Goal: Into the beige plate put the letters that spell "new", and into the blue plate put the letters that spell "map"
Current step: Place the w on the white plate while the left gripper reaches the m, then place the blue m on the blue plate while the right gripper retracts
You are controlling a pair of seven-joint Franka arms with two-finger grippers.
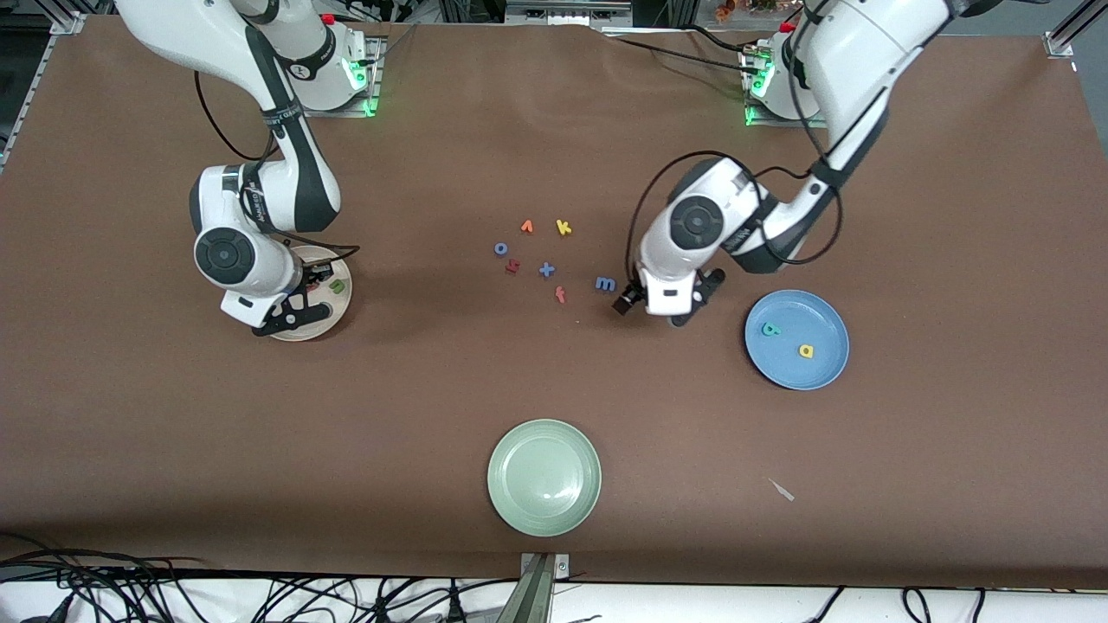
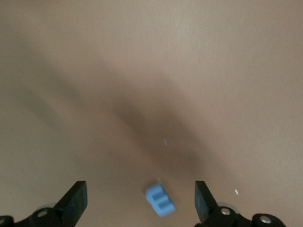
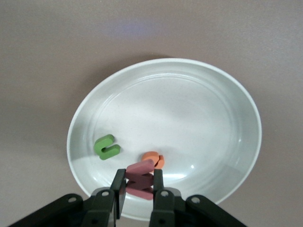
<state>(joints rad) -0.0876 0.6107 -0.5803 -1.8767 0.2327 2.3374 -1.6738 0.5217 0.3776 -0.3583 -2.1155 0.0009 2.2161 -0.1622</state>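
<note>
My right gripper [image 1: 294, 307] hangs low over the beige plate [image 1: 336, 318], shut on the pinkish-red "w" [image 3: 140, 179]. In that plate [image 3: 213, 118] lie the green "n" [image 3: 106, 146] and the orange "e" [image 3: 154, 160]; the front view shows the "n" [image 1: 337, 285]. My left gripper [image 2: 139, 203] is open above the bare table, and the blue "m" [image 2: 159, 200] lies on the table below, between its fingers [image 2: 75, 198]. In the front view that gripper [image 1: 692, 301] is beside the "m" [image 1: 605, 283]. The blue plate [image 1: 796, 376] holds the teal "p" [image 1: 770, 329] and the yellow "a" [image 1: 806, 350].
Loose letters lie mid-table: an orange "v" [image 1: 526, 227], a yellow "k" [image 1: 563, 228], a blue "o" [image 1: 500, 249], a red letter [image 1: 512, 266], a blue cross [image 1: 546, 270] and an orange letter [image 1: 560, 295]. A pale green plate [image 1: 544, 477] sits nearer the camera.
</note>
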